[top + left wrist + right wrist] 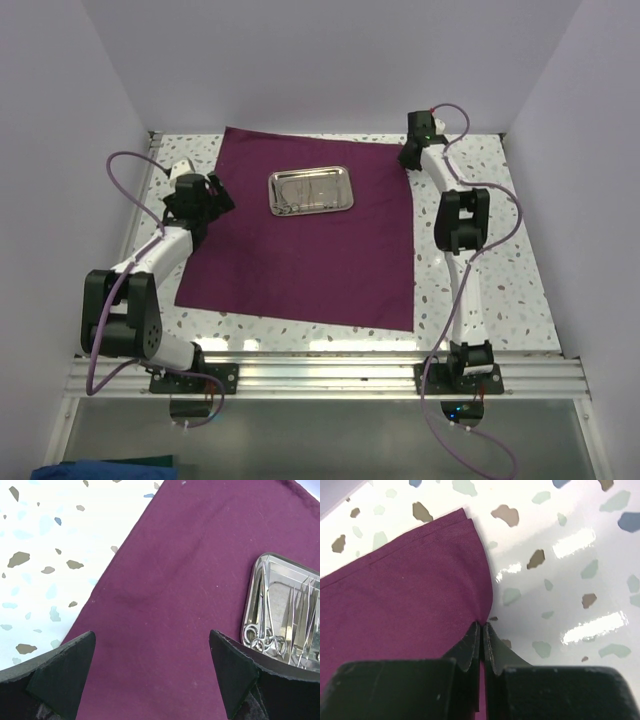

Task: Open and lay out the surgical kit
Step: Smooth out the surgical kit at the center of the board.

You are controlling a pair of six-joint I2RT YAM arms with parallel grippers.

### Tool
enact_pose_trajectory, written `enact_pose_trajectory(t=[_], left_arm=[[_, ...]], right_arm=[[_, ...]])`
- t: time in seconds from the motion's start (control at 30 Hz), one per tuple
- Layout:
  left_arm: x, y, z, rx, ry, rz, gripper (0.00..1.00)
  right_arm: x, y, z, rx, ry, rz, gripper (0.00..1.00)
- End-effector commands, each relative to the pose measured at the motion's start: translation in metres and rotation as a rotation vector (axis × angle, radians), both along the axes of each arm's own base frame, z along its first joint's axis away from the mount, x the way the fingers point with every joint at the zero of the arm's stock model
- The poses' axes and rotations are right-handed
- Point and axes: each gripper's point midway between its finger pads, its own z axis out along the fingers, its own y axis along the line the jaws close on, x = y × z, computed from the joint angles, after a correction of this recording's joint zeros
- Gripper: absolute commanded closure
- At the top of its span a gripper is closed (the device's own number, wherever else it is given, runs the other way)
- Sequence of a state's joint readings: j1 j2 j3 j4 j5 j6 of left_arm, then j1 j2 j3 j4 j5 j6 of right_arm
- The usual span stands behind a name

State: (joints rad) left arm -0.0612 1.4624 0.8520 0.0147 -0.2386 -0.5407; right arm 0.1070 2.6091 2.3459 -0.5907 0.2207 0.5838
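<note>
- R gripper: fingers pressed together, pinching the R edge of the cloth wrap, w/ a sliver of maroon showing between the pads
- pinch point sits just short of the wrap's far-R corner; the corner itself lies flat on the table
- top view: R gripper is at that far-R corner, w/ the R arm stretched fwd along the wrap's R side
- L gripper: spread wide, nothing between the fingers, both dark pads over maroon fabric
- the L pads hang well above the fabric, not touching it
- top view: L gripper is over the wrap's L edge, about level w/ the tray
- cloth wrap: unfolded and spread flat as one big maroon sheet, covering most of the table's middle, slightly skewed to the table edges
- wrap's L edge runs diagonally across the L wrist view, w/ speckled table beyond it
- steel tray: shiny rectangle, sits on the wrap's far half, well apart from both grippers
- tray shows at the R of the L wrist view, partly cut off by the frame
- instruments: thin silver pcs, all inside the tray, ring handles toward the L gripper, straight tweezer-like pcs alongside
- instruments in top view are only faint lines, count unclear
- table: white w/ grey-brown flecks, glossy
</note>
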Motion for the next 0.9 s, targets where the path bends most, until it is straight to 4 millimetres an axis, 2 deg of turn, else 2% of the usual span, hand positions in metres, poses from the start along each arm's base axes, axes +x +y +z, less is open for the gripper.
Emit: enact_pose_trajectory(t=[0.0,0.07,0.17,0.2,0.27,0.3,0.33,0.37,0.4,0.43,0.47,0.5,0.53,0.57,0.6,0.63,0.67,0.7,0.73,0.77,0.8,0.83,0.87], left_arm=[[0.011,-0.001,0.006,-0.025,-0.048,0.011,0.0],[0.013,-0.003,0.005,-0.031,-0.046,0.007,0.0],[0.016,-0.004,0.003,-0.037,-0.043,0.001,0.0],[0.017,-0.005,0.004,-0.038,-0.044,-0.003,0.0],[0.018,-0.006,0.006,-0.042,-0.05,-0.006,0.0],[0.018,-0.006,0.006,-0.044,-0.053,-0.009,0.0],[0.019,-0.008,0.011,-0.049,-0.07,-0.013,0.0],[0.02,-0.008,0.013,-0.052,-0.079,-0.017,0.0],[0.021,-0.01,0.016,-0.055,-0.088,-0.023,0.0],[0.023,-0.013,0.022,-0.062,-0.11,-0.034,0.0],[0.023,-0.015,0.025,-0.062,-0.12,-0.045,0.0],[0.025,-0.017,0.03,-0.065,-0.138,-0.055,0.0],[0.028,-0.021,0.038,-0.068,-0.167,-0.07,0.0],[0.029,-0.025,0.043,-0.072,-0.182,-0.087,0.0],[0.033,-0.028,0.05,-0.067,-0.202,-0.097,0.0],[0.037,-0.036,0.059,-0.062,-0.234,-0.117,0.0],[0.04,-0.039,0.063,-0.037,-0.249,-0.135,0.0],[0.046,-0.041,0.075,-0.028,-0.279,-0.14,0.0],[0.052,-0.045,0.075,-0.022,-0.277,-0.151,0.0],[0.057,-0.05,0.077,-0.028,-0.276,-0.173,0.0],[0.071,-0.054,0.099,-0.032,-0.311,-0.191,0.0],[0.077,-0.058,0.089,-0.032,-0.265,-0.211,0.0],[0.083,-0.065,0.095,-0.038,-0.264,-0.25,0.0]], right_arm=[[0.007,-0.008,-0.015,0.019,0.021,-0.011,1.0],[0.016,-0.009,-0.015,0.024,-0.004,-0.007,1.0],[0.033,-0.008,0.003,0.022,-0.082,0.009,1.0],[0.034,-0.01,0.009,0.017,-0.091,0.006,0.95],[0.036,-0.013,0.021,0.017,-0.12,0.011,0.23],[0.029,-0.016,0.015,0.006,-0.099,0.008,0.05],[0.031,-0.02,0.047,-0.007,-0.154,-0.007,0.02],[0.028,-0.027,0.057,-0.03,-0.167,-0.027,0.02],[0.018,-0.03,0.049,-0.045,-0.141,-0.03,0.02],[0.019,-0.031,0.096,-0.048,-0.231,-0.038,0.02],[0.015,-0.036,0.107,-0.064,-0.252,-0.055,0.01],[0.004,-0.036,0.105,-0.069,-0.24,-0.048,0.02],[0.004,-0.029,0.123,-0.065,-0.292,-0.031,0.02],[-0.003,-0.023,0.157,-0.065,-0.348,-0.013,0.02],[-0.009,-0.014,0.158,-0.084,-0.343,0.038,0.02],[-0.012,0.008,0.168,-0.09,-0.364,0.094,0.02],[-0.018,0.022,0.183,-0.103,-0.382,0.142,0.02],[-0.021,0.037,0.189,-0.131,-0.385,0.209,0.02],[-0.029,0.066,0.188,-0.132,-0.369,0.27,0.02],[-0.033,0.081,0.189,-0.126,-0.37,0.312,0.02],[-0.038,0.097,0.186,-0.11,-0.368,0.364,0.02],[-0.044,0.121,0.183,-0.08,-0.37,0.422,0.04],[-0.047,0.131,0.18,-0.059,-0.366,0.442,0.07]])
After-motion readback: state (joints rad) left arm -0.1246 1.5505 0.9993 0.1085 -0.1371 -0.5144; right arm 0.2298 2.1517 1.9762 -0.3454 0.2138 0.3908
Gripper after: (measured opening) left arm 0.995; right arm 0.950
